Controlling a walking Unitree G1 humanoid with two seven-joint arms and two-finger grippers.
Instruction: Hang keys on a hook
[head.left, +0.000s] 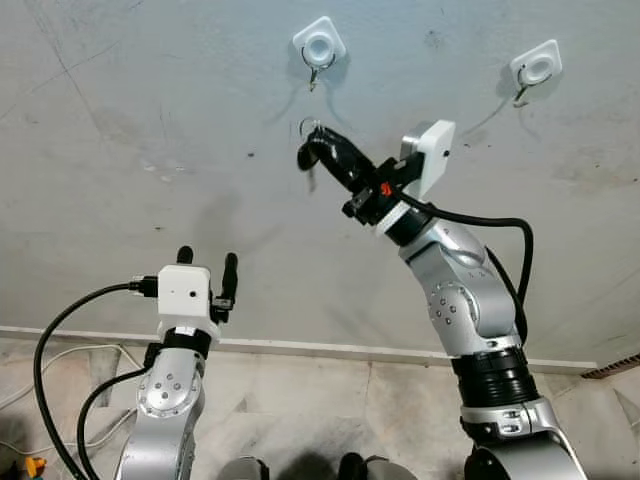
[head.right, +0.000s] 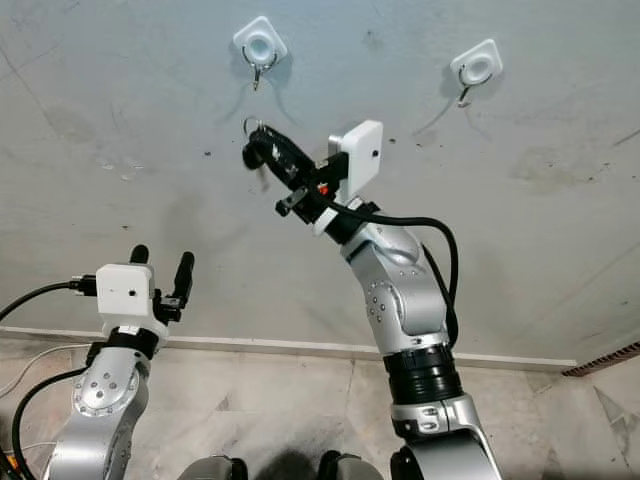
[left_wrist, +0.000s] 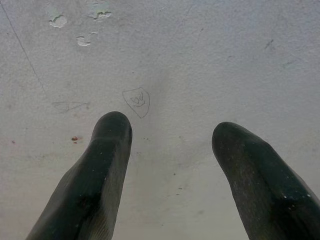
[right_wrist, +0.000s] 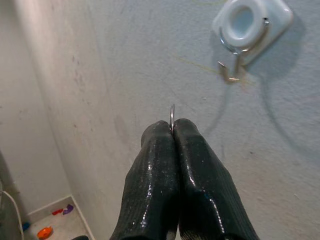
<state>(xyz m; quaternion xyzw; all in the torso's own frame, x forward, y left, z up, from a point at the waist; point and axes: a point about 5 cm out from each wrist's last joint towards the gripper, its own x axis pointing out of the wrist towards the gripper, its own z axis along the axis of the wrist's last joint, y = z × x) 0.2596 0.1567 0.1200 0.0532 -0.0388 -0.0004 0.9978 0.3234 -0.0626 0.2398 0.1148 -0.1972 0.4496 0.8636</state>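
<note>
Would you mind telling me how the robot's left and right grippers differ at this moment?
The right gripper is raised high on the wall just below the left hook; the left gripper sits much lower. The right gripper's fingers are pinched shut on the key ring, while the left gripper's fingers are spread and empty. Both point at the grey wall.

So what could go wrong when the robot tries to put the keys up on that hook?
1. The right end effector pinches only the thin key ring at its tips, so it might slip out.
2. The wall hook has a small metal prong, and the ring sits below it, so it could miss.
3. The keys dangle under the fingers and may swing.
</note>
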